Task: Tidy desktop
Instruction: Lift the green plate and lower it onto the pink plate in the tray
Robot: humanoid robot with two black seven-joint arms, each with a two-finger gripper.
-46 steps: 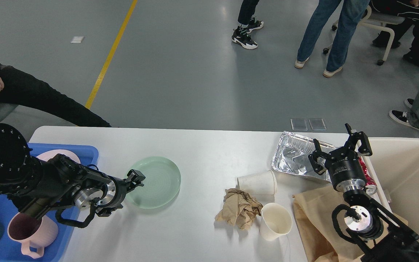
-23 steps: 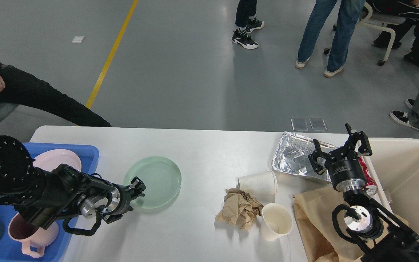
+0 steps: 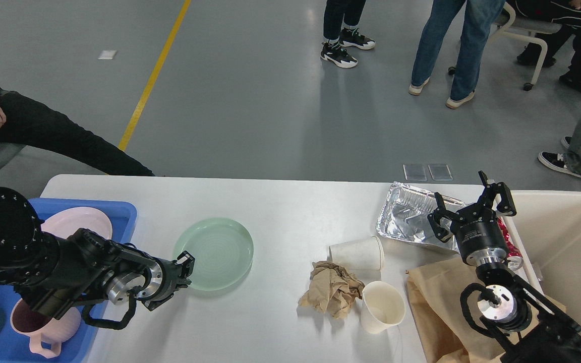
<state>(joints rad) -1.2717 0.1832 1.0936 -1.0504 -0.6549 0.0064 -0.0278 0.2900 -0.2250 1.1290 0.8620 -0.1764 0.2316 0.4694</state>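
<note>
Desk surface first: the large white rectangular desktop with rounded corners fills the near half of the head view, its far edge against the grey floor. At its left end sits a blue plastic tray holding a pale pink plate and, nearer, a pink handled mug. Just right of the tray lies a round pale green plate, and the left gripper reaches to its near-left rim; the jaws are seen small and dark, so I cannot tell how they stand or whether they touch the plate. Right of centre a white paper cup lies on its side, touching a crumpled brown paper wad, with an upright cream cup just beside the wad. Farther right rests a crinkled silver foil tray, and near it a flat brown paper bag. The right gripper hangs over the foil tray's right end, jaws spread wide and empty. A beige plastic bin stands at the desk's right end.
</note>
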